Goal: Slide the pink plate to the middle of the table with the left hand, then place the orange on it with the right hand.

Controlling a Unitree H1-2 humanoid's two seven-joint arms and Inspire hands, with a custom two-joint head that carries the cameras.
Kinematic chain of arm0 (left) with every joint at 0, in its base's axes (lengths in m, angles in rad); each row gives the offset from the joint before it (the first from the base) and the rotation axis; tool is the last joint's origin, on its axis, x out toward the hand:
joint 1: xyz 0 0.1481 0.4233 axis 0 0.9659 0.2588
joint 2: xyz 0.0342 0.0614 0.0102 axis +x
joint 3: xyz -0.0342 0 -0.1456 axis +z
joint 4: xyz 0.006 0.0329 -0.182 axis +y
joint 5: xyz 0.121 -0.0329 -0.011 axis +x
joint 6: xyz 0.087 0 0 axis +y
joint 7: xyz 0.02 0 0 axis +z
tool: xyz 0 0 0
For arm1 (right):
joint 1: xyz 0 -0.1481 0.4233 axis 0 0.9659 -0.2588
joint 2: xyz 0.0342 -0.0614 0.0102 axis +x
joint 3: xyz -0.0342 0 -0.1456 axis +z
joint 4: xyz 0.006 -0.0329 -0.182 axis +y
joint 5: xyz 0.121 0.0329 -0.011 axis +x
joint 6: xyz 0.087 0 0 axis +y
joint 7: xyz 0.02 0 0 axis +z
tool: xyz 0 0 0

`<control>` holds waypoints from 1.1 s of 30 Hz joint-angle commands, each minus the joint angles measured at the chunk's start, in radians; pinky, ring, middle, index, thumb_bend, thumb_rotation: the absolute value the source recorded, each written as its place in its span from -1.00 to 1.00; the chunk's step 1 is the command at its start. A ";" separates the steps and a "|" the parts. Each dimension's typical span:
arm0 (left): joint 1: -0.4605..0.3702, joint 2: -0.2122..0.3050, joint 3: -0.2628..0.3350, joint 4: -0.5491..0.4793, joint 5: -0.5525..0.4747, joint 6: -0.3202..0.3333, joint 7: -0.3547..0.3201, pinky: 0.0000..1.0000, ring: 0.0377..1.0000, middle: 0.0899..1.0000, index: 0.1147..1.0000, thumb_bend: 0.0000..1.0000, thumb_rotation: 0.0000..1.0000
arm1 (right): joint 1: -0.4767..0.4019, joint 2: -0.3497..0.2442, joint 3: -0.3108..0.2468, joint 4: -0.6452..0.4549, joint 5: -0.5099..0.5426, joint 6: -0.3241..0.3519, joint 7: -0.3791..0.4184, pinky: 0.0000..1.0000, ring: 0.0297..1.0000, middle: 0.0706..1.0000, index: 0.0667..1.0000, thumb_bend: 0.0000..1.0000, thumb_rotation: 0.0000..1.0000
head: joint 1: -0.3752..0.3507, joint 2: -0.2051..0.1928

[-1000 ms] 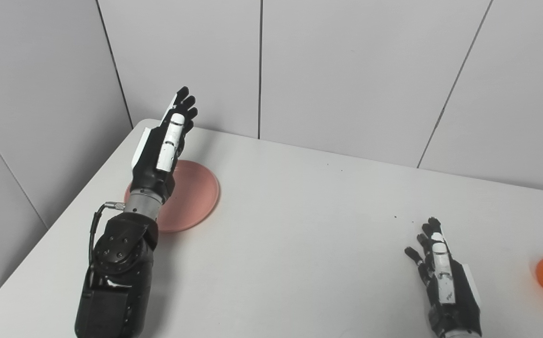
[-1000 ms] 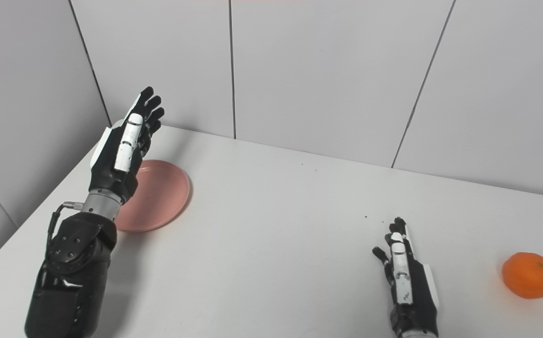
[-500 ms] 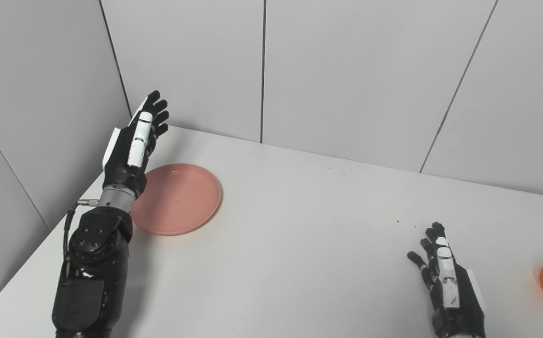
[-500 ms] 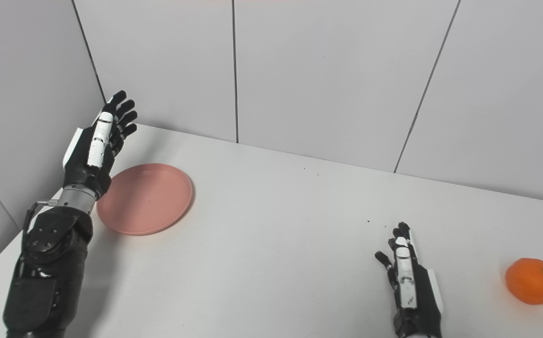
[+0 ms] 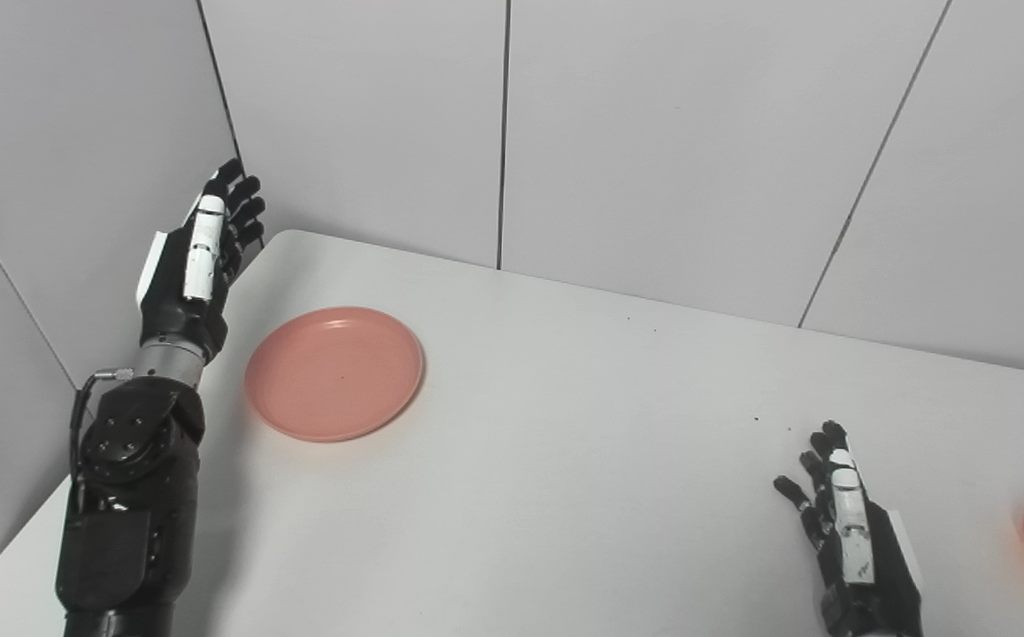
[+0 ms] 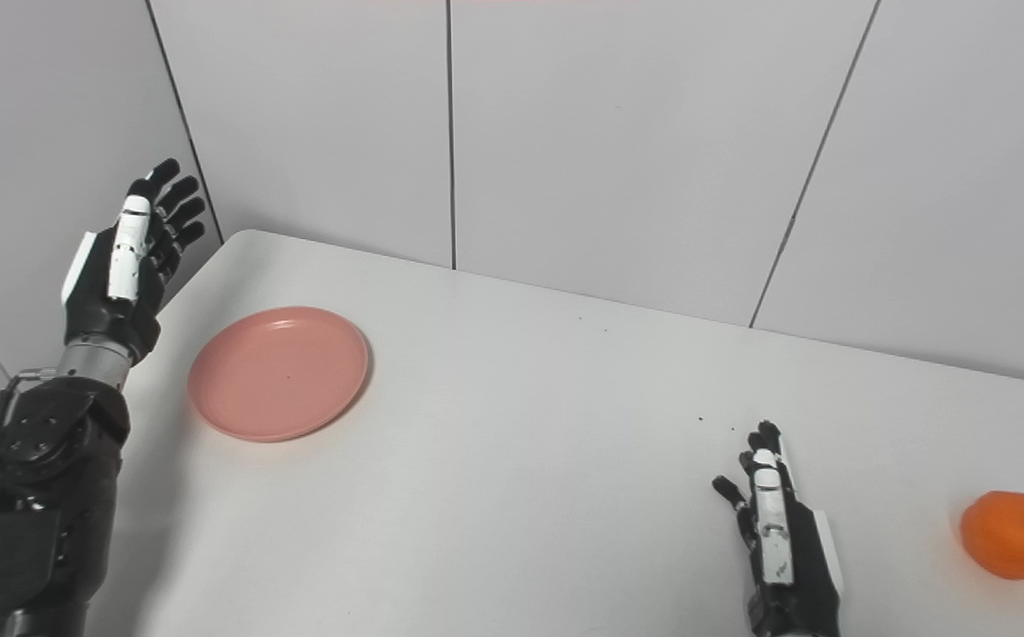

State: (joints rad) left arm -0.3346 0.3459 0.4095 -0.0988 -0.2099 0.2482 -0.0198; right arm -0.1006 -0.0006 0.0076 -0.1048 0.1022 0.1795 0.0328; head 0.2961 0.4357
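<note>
The left hand (image 5: 196,265) is raised above the table's left edge, fingers stretched out and spread, holding nothing. It stands to the left of the pink plate (image 5: 334,372) and does not touch it; a clear strip of white table (image 5: 565,460) shows between the forearm and the plate's rim. The plate lies flat on the left part of the table, near the far left corner (well short of the middle), and nothing sits on it.

The right hand (image 6: 777,544) lies low over the near right part of the table, palm turned inward, fingers straight and a little apart, with nothing in its grasp. Whether it rests on the surface or hangs just over it cannot be told. The orange (image 6: 1014,535) sits on the table to the right of this hand, near the right edge of the view, well apart from the fingers. In the left eye view only part of it shows at the frame's border.

Grey wall panels (image 5: 671,133) stand behind the table.
</note>
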 commanded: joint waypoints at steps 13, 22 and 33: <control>0.004 0.042 0.028 0.034 -0.030 -0.023 0.004 0.83 0.81 0.79 0.74 -0.35 1.00 | -0.012 -0.012 -0.009 -0.009 0.009 -0.013 0.006 1.00 1.00 1.00 1.00 -0.60 1.00 | 0.003 0.006; 0.025 0.040 0.028 0.085 -0.035 -0.066 -0.005 0.83 0.82 0.80 0.76 -0.35 1.00 | -0.009 -0.018 -0.010 -0.014 0.006 -0.005 0.004 1.00 1.00 1.00 1.00 -0.61 1.00 | 0.011 0.010; 0.032 0.031 0.024 0.150 -0.064 -0.087 -0.015 0.87 0.84 0.82 0.79 -0.41 1.00 | -0.012 -0.021 -0.014 -0.010 0.008 0.000 0.003 1.00 1.00 1.00 1.00 -0.60 1.00 | 0.015 0.007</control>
State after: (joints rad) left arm -0.2838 0.3555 0.4345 0.0604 -0.2614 0.2104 -0.0212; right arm -0.1003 -0.0122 0.0017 -0.1049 0.1132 0.1798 0.0330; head 0.3114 0.4418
